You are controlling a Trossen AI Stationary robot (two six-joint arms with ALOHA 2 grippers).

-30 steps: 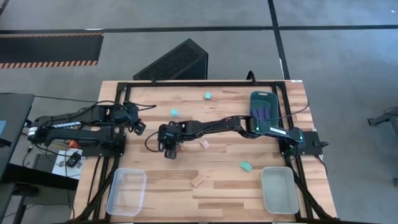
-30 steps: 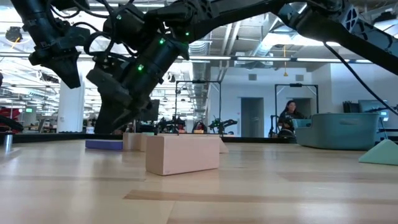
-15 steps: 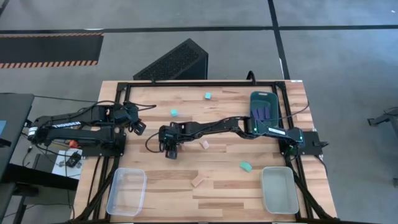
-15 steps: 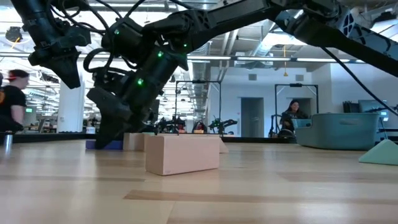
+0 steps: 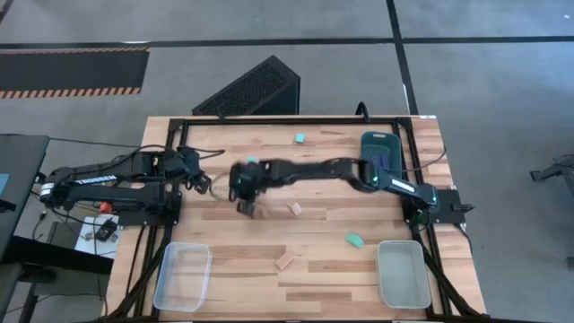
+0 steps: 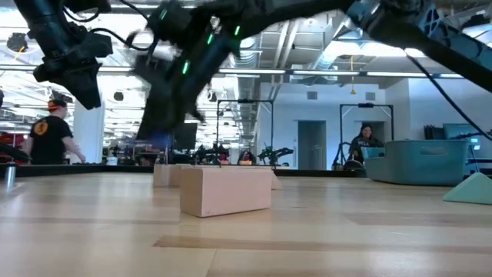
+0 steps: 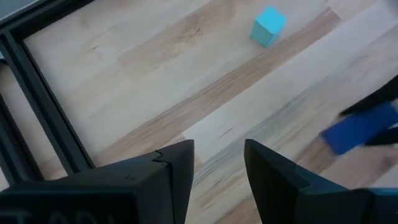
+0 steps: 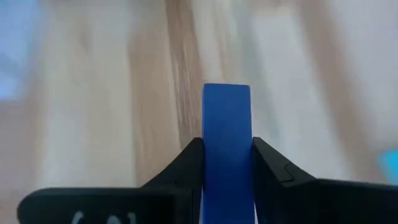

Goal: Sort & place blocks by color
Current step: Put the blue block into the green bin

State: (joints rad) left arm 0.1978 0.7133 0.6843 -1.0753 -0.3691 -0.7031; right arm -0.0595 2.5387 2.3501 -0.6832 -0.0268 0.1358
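Observation:
My right gripper [image 5: 245, 190] reaches across to the table's left middle and is shut on a dark blue bar [image 8: 227, 127], which also shows in the low view [image 6: 160, 141] and the left wrist view [image 7: 357, 128]. My left gripper [image 5: 199, 179] waits open near the left edge [image 7: 219, 167]. Teal cubes lie flat on the table [image 5: 300, 138], [image 5: 355, 240], one of them in the left wrist view [image 7: 268, 26]. Pale wood pieces rest at mid-table [image 5: 294, 208] and nearer the front [image 5: 286, 260], [image 6: 225, 190]. More blue bars lie in the dark teal tray [image 5: 380, 154]. My right gripper pinches the blue bar between its two fingers [image 8: 189, 163], one on each narrow side. The bar's free end [image 8: 227, 93] sticks out beyond the fingertips. In the low view the bar is lifted clear of the table.
A clear tray [image 5: 183, 276] sits at the near left corner and a grey tray [image 5: 401, 274] at the near right. A black frame rail [image 5: 269, 118] borders the far edge. People show in the room beyond the table [image 6: 51, 138], [image 6: 358, 145].
My right gripper has risen from the table and moved a little toward the far edge, carrying the blue bar. The bar lay on the table a second ago and now hangs clear above it. The motion is quick and blurred.

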